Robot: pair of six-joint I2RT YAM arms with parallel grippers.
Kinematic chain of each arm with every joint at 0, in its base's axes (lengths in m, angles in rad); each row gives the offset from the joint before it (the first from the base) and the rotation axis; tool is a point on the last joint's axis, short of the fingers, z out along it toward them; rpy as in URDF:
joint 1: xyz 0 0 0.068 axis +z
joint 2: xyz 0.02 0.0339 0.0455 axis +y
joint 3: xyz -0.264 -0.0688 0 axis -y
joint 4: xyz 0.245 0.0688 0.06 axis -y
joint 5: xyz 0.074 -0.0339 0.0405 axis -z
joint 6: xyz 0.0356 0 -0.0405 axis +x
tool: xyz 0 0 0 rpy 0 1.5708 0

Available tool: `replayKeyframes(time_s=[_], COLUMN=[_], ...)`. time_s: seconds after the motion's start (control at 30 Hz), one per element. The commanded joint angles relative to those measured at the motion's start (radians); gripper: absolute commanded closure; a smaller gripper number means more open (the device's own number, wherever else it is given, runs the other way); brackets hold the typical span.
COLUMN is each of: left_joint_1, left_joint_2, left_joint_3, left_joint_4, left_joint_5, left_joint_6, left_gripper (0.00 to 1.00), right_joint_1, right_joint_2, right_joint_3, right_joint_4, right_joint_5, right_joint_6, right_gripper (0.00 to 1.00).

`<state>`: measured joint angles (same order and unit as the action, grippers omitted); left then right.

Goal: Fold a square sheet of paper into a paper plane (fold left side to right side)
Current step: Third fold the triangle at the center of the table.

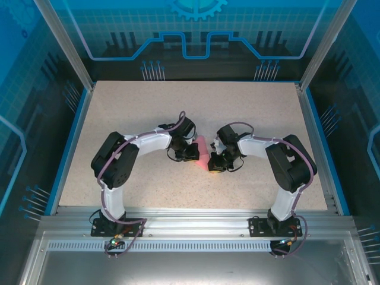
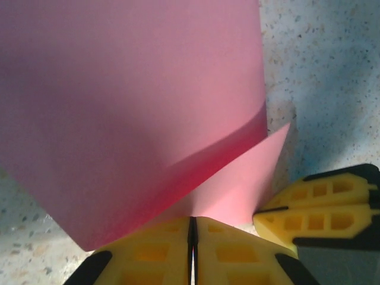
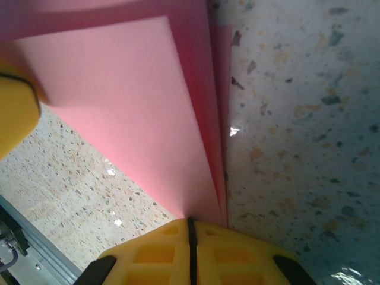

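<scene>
Two arms (image 1: 145, 142) are reaching inward from their bases at the near edge of the table (image 1: 249, 107), meeting near its middle. The left gripper (image 2: 192, 228) is clenching tight on a low edge of the square sheet of paper (image 2: 136, 89). The right gripper (image 3: 191, 228) is pinching the same sheet (its jaws are pressing together, with pink layers running in between them). The paper is sitting between the two grippers, partly lifted, with one layer curling over another above the speckled tabletop. Beyond it, the table is running on to the blue-lit back wall (image 1: 196, 35).
</scene>
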<state>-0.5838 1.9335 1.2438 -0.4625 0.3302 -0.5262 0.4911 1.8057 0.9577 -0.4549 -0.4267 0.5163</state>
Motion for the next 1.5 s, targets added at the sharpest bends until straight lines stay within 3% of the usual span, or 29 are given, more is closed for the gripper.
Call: replayKeyframes(time_s=[0.0, 0.37, 0.9, 1.1, 1.47], left_joint_1=[-0.005, -0.005, -0.005, -0.004, -0.005], left_joint_2=[0.045, 0.117, 0.116, 0.122, 0.115], left_joint_3=[0.046, 0.014, 0.020, 0.020, 0.019], left_joint_4=[-0.012, -0.030, -0.051, -0.057, -0.065], left_joint_5=[-0.011, -0.074, -0.095, -0.106, -0.115], left_joint_6=[-0.013, -0.009, -0.004, -0.002, 0.002], left_gripper=[0.87, 0.88, 0.89, 0.90, 0.90], right_joint_1=[0.005, 0.036, 0.067, 0.057, -0.014], right_joint_2=[0.011, -0.053, 0.093, 0.077, -0.087], right_joint_3=[-0.028, 0.054, 0.154, 0.086, -0.197], right_joint_4=[-0.101, -0.151, -0.128, -0.154, -0.149], right_joint_5=[0.124, 0.099, 0.110, 0.138, 0.091], right_joint_6=[0.005, 0.019, 0.031, 0.030, 0.020], right_gripper=[0.91, 0.91, 0.92, 0.91, 0.91])
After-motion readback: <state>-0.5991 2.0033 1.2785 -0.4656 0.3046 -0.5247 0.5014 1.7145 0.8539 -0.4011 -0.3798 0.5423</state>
